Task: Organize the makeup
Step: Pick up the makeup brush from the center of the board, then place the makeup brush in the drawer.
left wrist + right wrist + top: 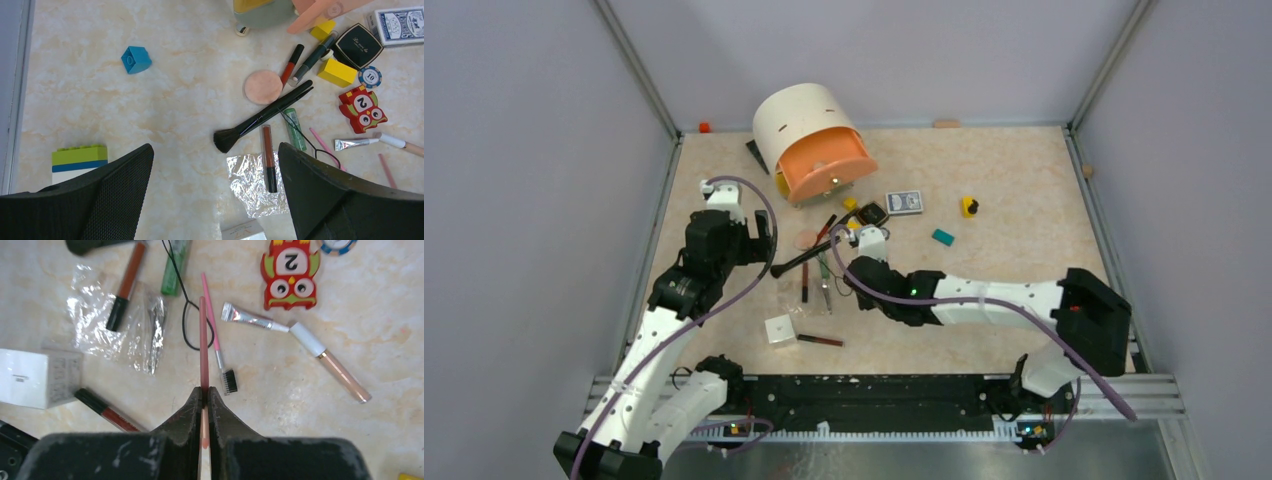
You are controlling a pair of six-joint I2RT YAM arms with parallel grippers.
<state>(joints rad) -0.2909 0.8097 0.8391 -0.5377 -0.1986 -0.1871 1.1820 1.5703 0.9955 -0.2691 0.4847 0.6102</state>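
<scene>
My right gripper (204, 391) is shut on a thin pinkish-red pencil (203, 340) and holds it just above the table among the makeup. Beside it lie a pink spoolie (214, 330), a silver tube (250, 320), a white-capped gloss (330, 362), a silver metal tool (156, 330) and a clear pouch (95, 315). My left gripper (215, 147) is open and empty high above the table, near the long black brush (265, 115), a dark-red gloss (269, 157), a green tube (295, 129) and the black square compact (357, 45).
A white box (780, 330) and a red pencil (821, 340) lie near the front. A white and orange round container (814, 140) stands at the back. An owl toy (290, 272), card deck (400, 25), yellow blocks (337, 72) and a blue block (136, 59) lie around.
</scene>
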